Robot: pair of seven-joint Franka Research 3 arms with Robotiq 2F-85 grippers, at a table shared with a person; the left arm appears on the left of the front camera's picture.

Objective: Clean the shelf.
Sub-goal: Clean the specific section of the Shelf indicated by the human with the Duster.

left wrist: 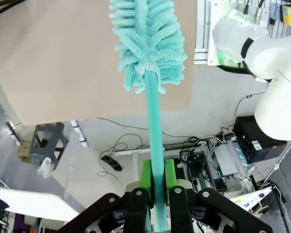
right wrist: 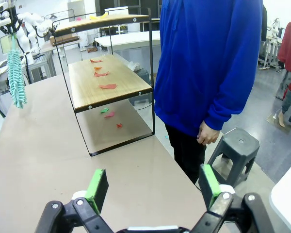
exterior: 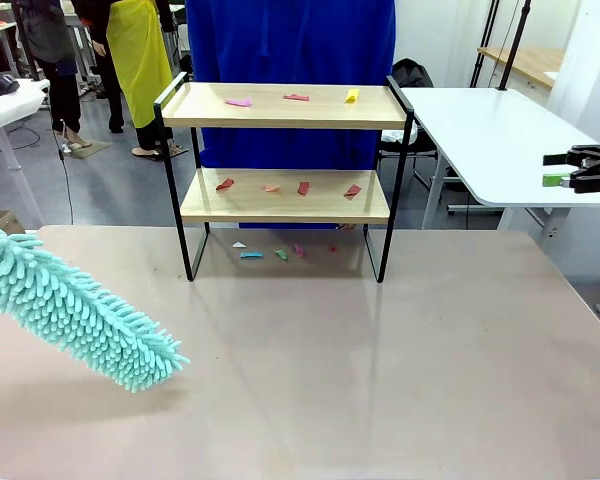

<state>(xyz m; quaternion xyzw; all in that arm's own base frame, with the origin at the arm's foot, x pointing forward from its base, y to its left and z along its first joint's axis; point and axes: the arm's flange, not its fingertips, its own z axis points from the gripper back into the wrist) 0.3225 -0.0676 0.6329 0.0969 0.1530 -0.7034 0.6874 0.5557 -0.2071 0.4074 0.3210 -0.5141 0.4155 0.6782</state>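
The shelf (exterior: 285,105) stands at the far middle of the table, and its two wood boards carry coloured paper scraps (exterior: 297,97). More scraps (exterior: 251,254) lie on the table between its legs. A teal fluffy duster (exterior: 75,315) hangs over the table's left side, well short of the shelf. My left gripper (left wrist: 157,182) is shut on the duster's handle (left wrist: 153,126), with the brush head (left wrist: 148,39) beyond it. My right gripper (right wrist: 153,187) is open and holds nothing. It hovers at the right edge (exterior: 552,168), off to the shelf's (right wrist: 106,87) side.
A person in a blue top (right wrist: 208,63) stands right behind the shelf, one hand (right wrist: 208,136) hanging down. A grey stool (right wrist: 235,145) sits beside them. A white table (exterior: 490,135) is at the back right. The near tabletop (exterior: 380,360) is bare.
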